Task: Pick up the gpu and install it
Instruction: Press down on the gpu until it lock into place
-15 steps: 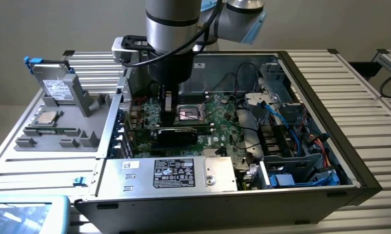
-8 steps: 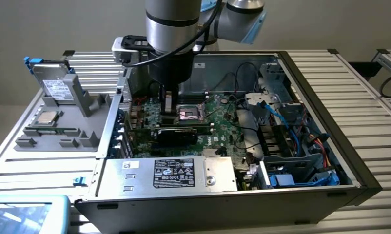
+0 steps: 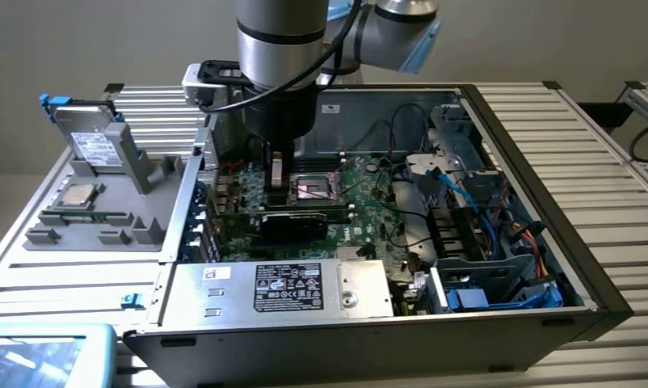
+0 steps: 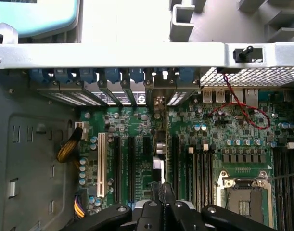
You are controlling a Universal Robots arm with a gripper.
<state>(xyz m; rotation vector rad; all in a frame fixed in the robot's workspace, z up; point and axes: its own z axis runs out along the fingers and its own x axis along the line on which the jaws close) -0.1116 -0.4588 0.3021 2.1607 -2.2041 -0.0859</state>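
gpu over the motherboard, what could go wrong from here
The gpu is seated edge-on in its slot among closely spaced black slots. A slight offset could press the empty pincer onto the card or the board. Its metal bracket is already at the case's rear wall and might catch there if the card is pulled out.

I see the gpu (image 3: 292,220), matt black-faced over green board, seated in a bare grey sheet-metal case (image 3: 518,323); my gripper (image 4: 162,204) is black plastic.
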